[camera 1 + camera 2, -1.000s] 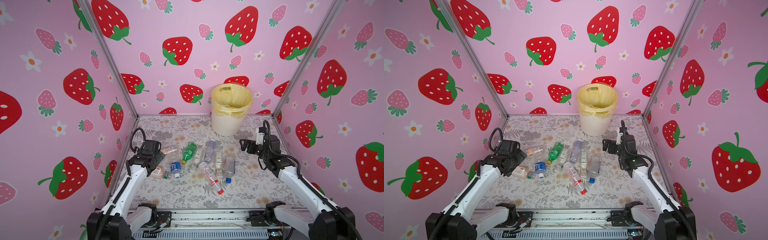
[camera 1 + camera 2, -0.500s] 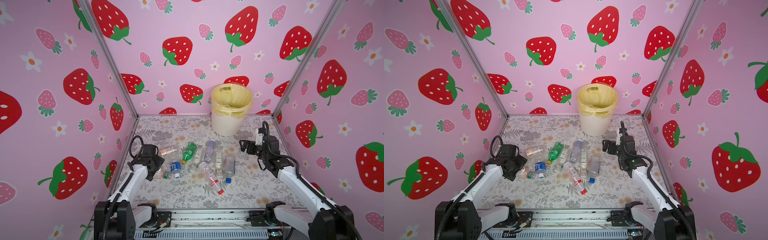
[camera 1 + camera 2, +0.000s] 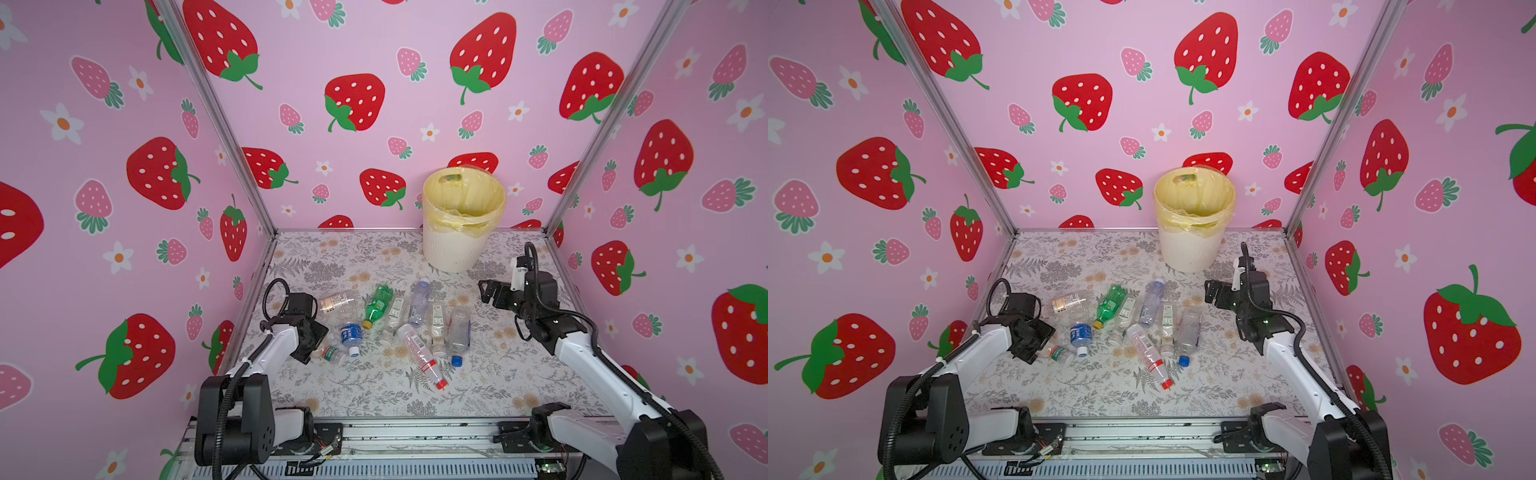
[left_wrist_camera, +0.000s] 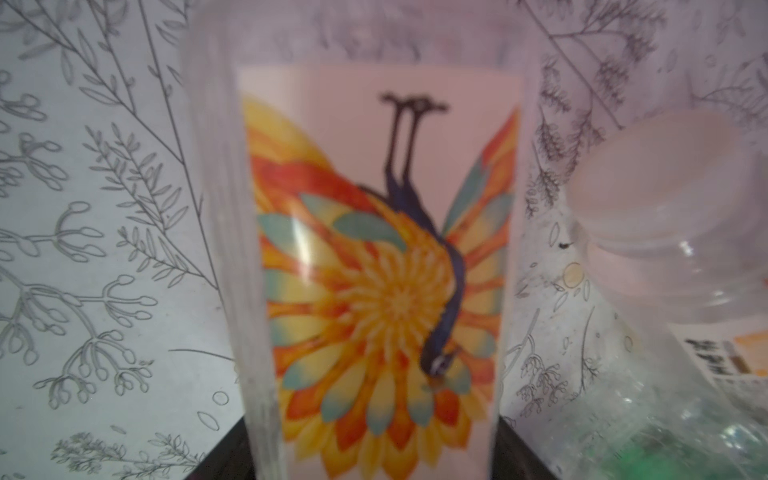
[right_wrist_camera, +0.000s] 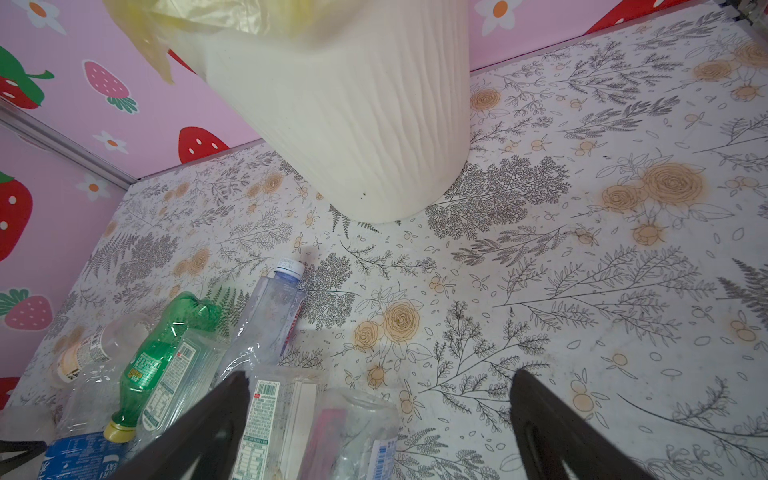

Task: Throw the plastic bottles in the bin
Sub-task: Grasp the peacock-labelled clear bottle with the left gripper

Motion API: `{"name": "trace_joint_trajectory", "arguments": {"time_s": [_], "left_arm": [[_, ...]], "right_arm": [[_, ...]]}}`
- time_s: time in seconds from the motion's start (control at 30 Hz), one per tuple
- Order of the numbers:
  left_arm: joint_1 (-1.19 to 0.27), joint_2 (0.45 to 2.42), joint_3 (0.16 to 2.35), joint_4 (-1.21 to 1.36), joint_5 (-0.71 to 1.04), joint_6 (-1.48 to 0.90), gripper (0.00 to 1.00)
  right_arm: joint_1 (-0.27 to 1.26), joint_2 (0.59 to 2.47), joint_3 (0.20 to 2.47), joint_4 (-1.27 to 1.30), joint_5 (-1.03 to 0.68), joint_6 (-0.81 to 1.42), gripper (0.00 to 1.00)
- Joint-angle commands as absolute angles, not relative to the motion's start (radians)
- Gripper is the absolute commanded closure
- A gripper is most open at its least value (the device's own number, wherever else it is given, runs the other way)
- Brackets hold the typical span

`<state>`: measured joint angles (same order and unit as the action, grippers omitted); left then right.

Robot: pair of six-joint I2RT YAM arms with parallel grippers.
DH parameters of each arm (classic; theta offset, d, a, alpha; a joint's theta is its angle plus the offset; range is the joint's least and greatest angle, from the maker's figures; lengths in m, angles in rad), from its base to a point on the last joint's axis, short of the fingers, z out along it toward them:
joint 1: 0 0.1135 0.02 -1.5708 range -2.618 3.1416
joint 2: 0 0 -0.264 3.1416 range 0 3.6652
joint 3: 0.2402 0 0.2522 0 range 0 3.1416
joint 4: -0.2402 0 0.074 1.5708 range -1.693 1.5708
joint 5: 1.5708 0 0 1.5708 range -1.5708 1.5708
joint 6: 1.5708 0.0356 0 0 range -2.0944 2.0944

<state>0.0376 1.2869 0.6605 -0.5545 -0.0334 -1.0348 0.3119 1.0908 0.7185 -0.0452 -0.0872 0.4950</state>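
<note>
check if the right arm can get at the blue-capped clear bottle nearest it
Probably yes. The right gripper hangs close by, jaws open; the blue-capped bottle lies outermost on its side, with only bare table between them and nothing on top.

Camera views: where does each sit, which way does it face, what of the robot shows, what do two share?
Top views: high in front, looking down and back at floral table, round cream ribbed plastic bin, both arms.
Left wrist: on left arm, close over a clear peacock-label plastic bottle; only dark finger edges show.
Right wrist: on right arm, facing the bin; open black fingers show.
Top and right wrist share bin and green plastic bottle.
</note>
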Motion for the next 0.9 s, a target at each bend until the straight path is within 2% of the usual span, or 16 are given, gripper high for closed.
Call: {"name": "trace_joint_trajectory", "arguments": {"time_s": [0.0,0.1,0.5,0.87], "left_arm": [[0.043,1.271,0.664,-0.591,-0.062,-1.043,0.34],[0.045,1.232,0.646,-0.594,-0.076,-1.045,0.38],[0.048,1.053,0.68,-0.634,-0.098,-0.973,0.42],[0.049,1.05,0.744,-0.636,-0.066,-0.876,0.41]], "right_arm": [[0.314,1.069,0.708,-0.038,-0.08,0.504,0.01],[0.314,1.059,0.698,-0.037,-0.079,0.509,0.01],[0.315,1.039,0.693,-0.043,-0.078,0.515,0.01],[0.314,1.022,0.673,-0.053,-0.07,0.519,0.01]]}}
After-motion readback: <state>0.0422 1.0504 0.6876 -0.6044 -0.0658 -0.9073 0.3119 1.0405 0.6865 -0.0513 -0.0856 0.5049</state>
